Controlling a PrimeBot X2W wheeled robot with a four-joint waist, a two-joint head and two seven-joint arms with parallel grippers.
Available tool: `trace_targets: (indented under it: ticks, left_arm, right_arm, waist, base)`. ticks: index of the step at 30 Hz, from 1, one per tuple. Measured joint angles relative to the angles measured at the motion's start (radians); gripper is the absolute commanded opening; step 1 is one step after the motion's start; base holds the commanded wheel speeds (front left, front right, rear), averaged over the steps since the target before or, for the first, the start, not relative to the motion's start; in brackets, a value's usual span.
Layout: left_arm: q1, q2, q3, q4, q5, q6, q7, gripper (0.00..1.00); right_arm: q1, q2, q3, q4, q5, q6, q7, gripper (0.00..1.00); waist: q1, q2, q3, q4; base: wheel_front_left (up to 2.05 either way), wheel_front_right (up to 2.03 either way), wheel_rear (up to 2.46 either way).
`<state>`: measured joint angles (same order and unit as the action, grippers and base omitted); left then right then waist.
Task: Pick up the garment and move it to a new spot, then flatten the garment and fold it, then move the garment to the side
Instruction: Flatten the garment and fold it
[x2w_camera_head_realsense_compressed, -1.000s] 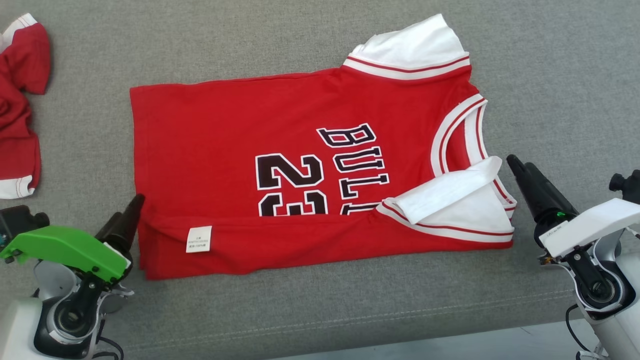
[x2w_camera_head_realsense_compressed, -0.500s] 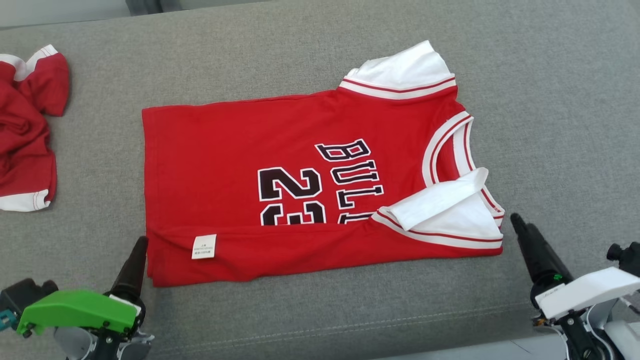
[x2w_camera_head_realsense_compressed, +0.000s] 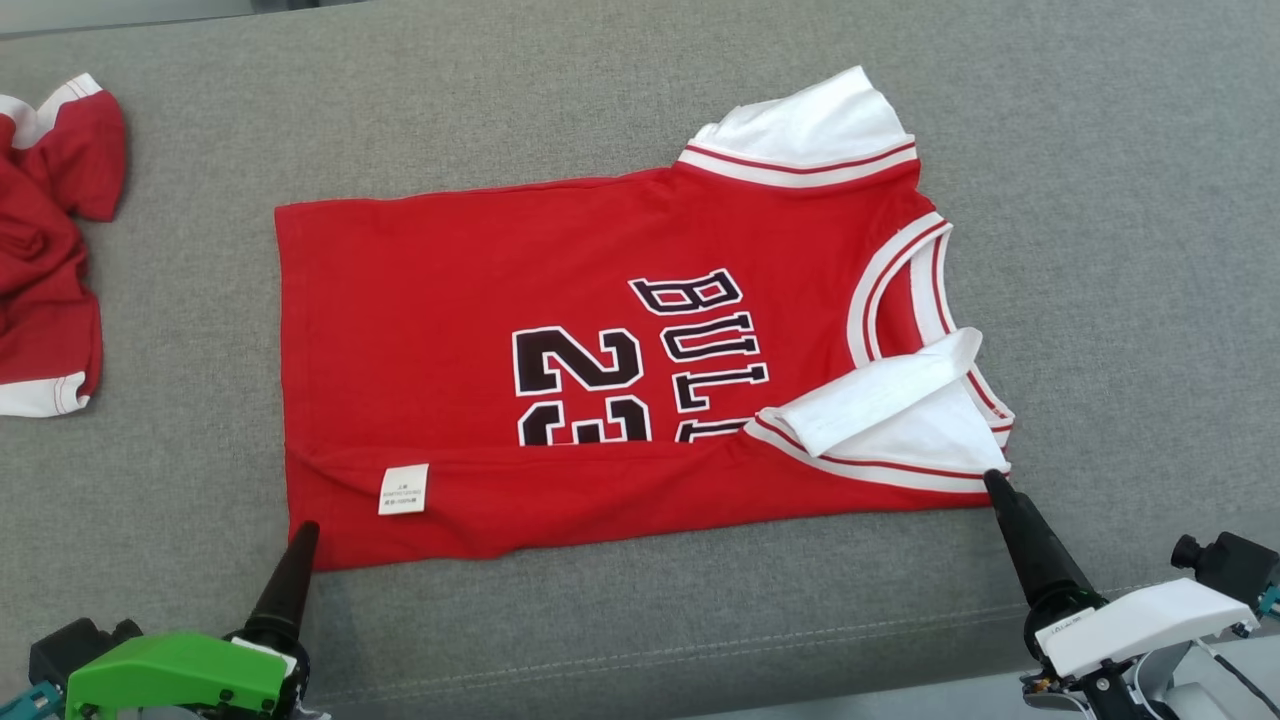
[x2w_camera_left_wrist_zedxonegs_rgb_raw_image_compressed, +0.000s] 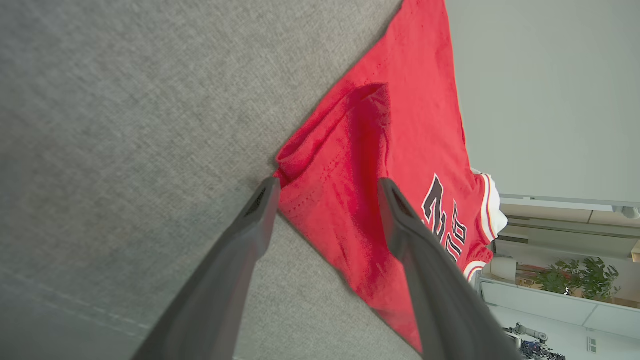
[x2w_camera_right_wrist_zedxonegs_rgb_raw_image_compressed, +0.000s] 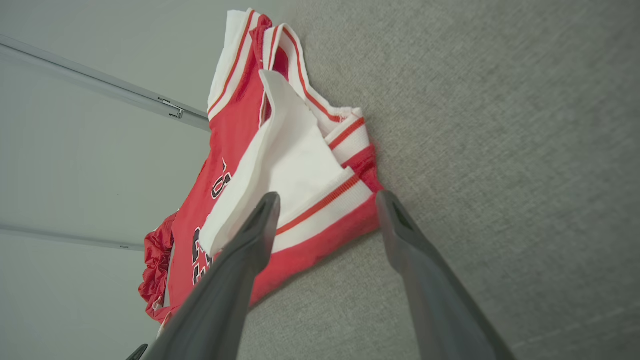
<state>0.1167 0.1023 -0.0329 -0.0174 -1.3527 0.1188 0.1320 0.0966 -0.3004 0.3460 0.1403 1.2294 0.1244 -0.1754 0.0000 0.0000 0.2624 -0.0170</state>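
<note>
Centrally in the head view, the red garment (x2w_camera_head_realsense_compressed: 560, 370) is seen laid flat on a grey upholstered surface (x2w_camera_head_realsense_compressed: 1100, 200), with its collar toward the right of the frame and its hem toward the left. Its lower edge is folded up over the front, so that the black number and lettering are partly covered. A small white care label (x2w_camera_head_realsense_compressed: 403, 488) is exposed near the lower left of the cloth. One white sleeve (x2w_camera_head_realsense_compressed: 880, 405) is turned in over the fold at the lower right, and the other sleeve (x2w_camera_head_realsense_compressed: 810, 125) sticks out toward the top of the frame.

The left gripper (x2w_camera_left_wrist_zedxonegs_rgb_raw_image_compressed: 327, 187) is placed at the lower left of the head view, its dark tip at the garment's lower left corner. In the left wrist view its fingers (x2w_camera_left_wrist_zedxonegs_rgb_raw_image_compressed: 260, 210) are spread wide, one beside the folded corner and one over the red cloth, and nothing is clamped.

The right gripper (x2w_camera_right_wrist_zedxonegs_rgb_raw_image_compressed: 327, 200) is placed at the lower right of the head view, its tip at the corner below the turned-in sleeve. In the right wrist view its fingers (x2w_camera_right_wrist_zedxonegs_rgb_raw_image_compressed: 250, 235) are likewise parted wide on either side of that red-and-white corner, with nothing gripped.

A second garment (x2w_camera_head_realsense_compressed: 45, 240), red and white, is seen crumpled at the upper left edge of the head view, well apart.
</note>
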Motion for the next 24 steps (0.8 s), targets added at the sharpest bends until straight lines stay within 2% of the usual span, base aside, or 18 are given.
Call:
trace_targets:
  ticks: [8,24]
  left_arm:
    - [0.028,-0.004,0.014,0.017,-0.035,0.000,0.014,1.00]
    - [0.015,-0.014,0.003,0.035,-0.057,-0.006,0.022,0.83]
  right_arm:
    - [0.015,0.025,0.016,0.028,0.013,0.000,-0.002,1.00]
    - [-0.012,0.049,0.034,0.062,0.023,0.000,-0.010,1.00]
  waist:
    - [0.0000,0.0000,0.006,-0.003]
    - [0.0000,0.0000,0.019,-0.008]
  base:
    - [0.00,0.00,0.00]
    - [0.00,0.00,0.00]
